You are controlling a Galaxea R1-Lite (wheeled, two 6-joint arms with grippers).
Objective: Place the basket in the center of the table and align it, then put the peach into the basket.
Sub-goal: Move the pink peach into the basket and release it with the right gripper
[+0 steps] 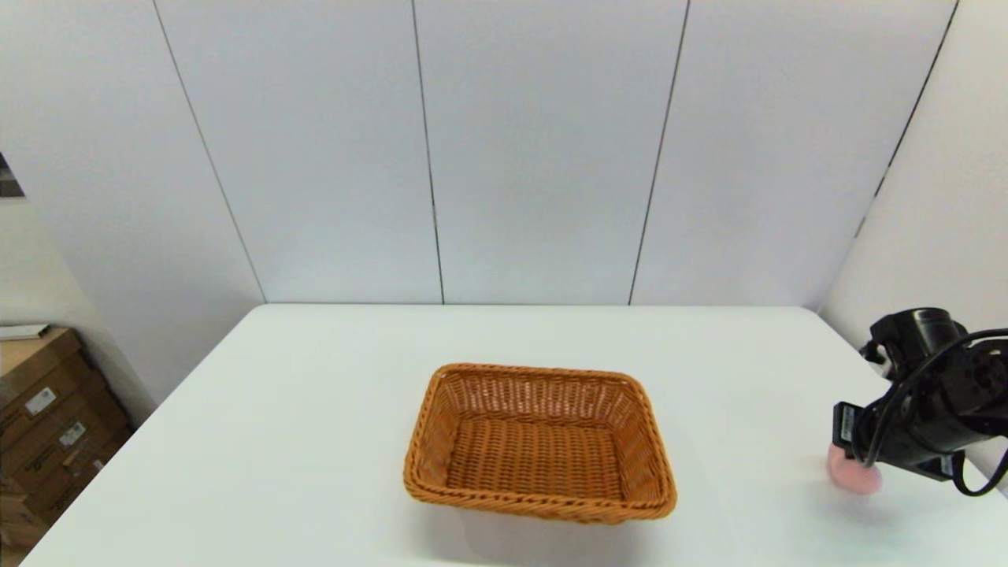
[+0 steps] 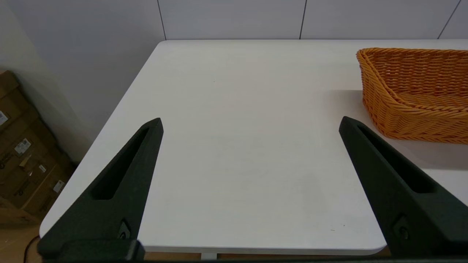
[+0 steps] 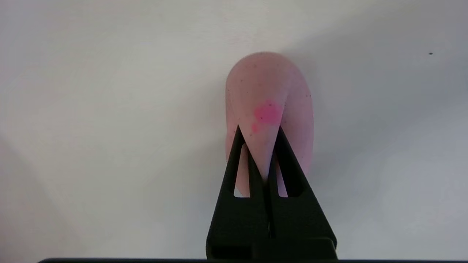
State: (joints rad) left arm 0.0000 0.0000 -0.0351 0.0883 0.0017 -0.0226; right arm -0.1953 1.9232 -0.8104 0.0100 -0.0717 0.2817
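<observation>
The basket point(image 1: 540, 442) is seen standing upright near the middle of the white worktop point(image 1: 315, 409), its long sides roughly parallel to the worktop's near edge, and nothing is seen inside it. The peach point(image 1: 852, 476) is found well apart from the basket, at the robot's right side of the worktop, close to the right edge. It is pinched by the right gripper point(image 3: 259, 128), whose 2 black fingers are drawn almost together, with a fold of the soft pale-pink fruit squeezed between the tips just below the brighter pink blotch. In the head view, the peach is partly covered by the black body of the right arm point(image 1: 929, 409), and only its lower pink part is shown beneath the gripper. Whether the peach is resting on the worktop or has been raised just clear of it cannot be told; a soft shadow is cast on the white surface around it. The left gripper point(image 2: 250, 124) is held wide open at the left part of the worktop's near edge, with nothing between its fingers, and the basket's left end is seen just beyond its right-hand finger in the left wrist view. Brown cardboard boxes point(image 1: 47, 409) are stacked on the floor beside the worktop's left side.
</observation>
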